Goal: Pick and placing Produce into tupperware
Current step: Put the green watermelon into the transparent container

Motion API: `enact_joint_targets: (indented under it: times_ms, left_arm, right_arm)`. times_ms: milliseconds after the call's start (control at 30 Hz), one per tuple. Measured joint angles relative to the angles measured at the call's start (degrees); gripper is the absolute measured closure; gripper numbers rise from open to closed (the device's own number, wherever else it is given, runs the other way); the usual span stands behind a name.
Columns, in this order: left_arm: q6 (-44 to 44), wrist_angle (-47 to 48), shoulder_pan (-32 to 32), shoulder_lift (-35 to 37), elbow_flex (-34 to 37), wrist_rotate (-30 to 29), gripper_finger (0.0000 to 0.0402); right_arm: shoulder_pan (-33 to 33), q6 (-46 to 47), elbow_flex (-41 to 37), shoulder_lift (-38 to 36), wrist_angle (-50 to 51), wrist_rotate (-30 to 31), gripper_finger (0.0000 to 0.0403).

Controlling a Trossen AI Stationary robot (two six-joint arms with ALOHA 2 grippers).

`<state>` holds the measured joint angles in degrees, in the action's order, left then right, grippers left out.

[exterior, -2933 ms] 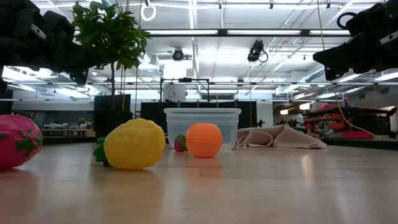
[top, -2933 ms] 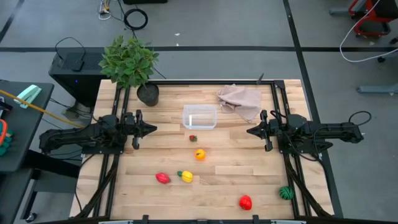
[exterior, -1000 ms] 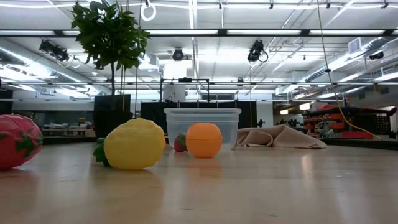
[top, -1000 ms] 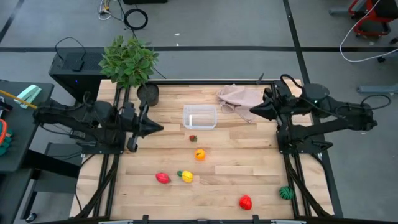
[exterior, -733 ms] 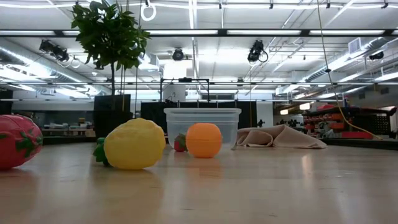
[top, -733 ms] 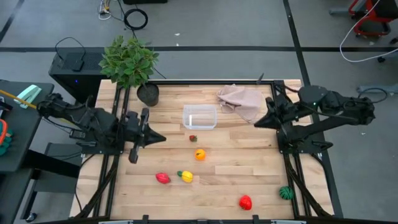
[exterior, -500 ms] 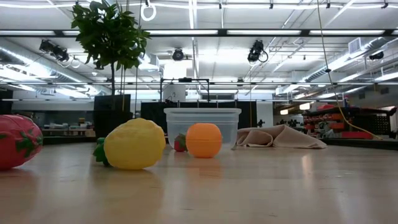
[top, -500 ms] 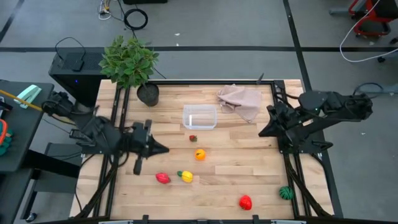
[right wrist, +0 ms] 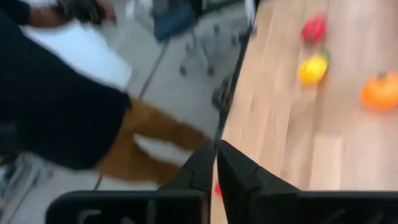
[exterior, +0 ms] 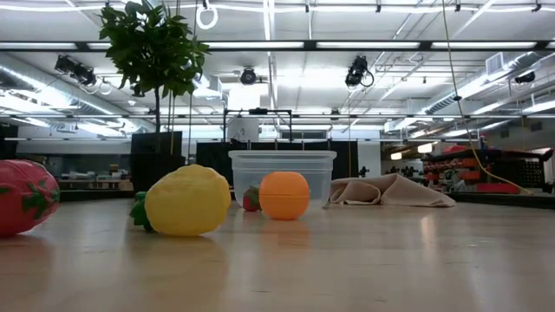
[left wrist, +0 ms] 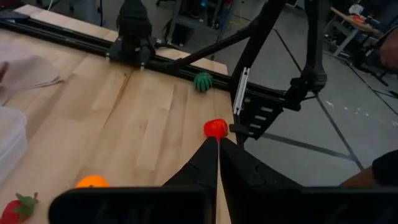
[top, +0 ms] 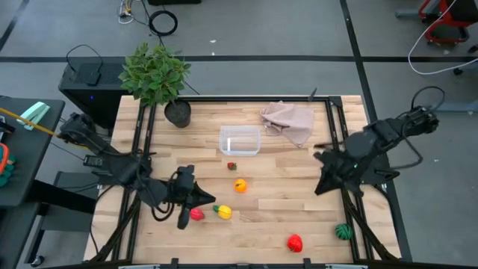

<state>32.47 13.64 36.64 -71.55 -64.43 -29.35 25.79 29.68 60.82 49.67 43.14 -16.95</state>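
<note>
L gripper [top: 211, 199] high over the front-left of the table [top: 299, 202], fingers pressed together w/ nothing between them, tip well above the red-pink fruit [top: 196, 214] and the yellow fruit [top: 223, 211]. R gripper [top: 319, 187] over the right side of the table, fingers also closed together, empty. Tupperware [top: 240, 141] sits at back-center, looks empty from above. Small red strawberry-like piece [top: 231, 166] just in front of it, orange fruit [top: 240, 185] a bit nearer the front. Red fruit [top: 294, 243] and green piece [top: 343, 232] at front-right, apart from each other. Beige cloth [top: 290, 119] at back right, near the box; potted plant [top: 156, 76] at back-left corner. R wrist view: a person in dark top and tan trousers [right wrist: 74, 118] beside the table.
</note>
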Motion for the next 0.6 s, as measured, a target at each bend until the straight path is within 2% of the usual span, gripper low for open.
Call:
enact_joint_targets:
  times_ms: [133, 300, 600]
  left_arm:
    - [-0.09, -0.03, 0.0, -0.24, -0.01, 0.14, 0.0391]
    - [-1.93, 1.97, 0.21, -0.03, -0.01, 1.37, 0.0392]
    - [0.76, 12.92, 2.11, -0.02, -0.04, 3.7, 0.0369]
  right_arm:
    - [1.91, -1.09, 0.0, 4.08, 3.86, -2.48, 0.0336]
    - [4.28, -0.35, -0.02, 8.96, 3.99, -2.86, 0.029]
    - [9.68, 4.58, -0.02, 17.05, 3.99, -4.17, 0.0244]
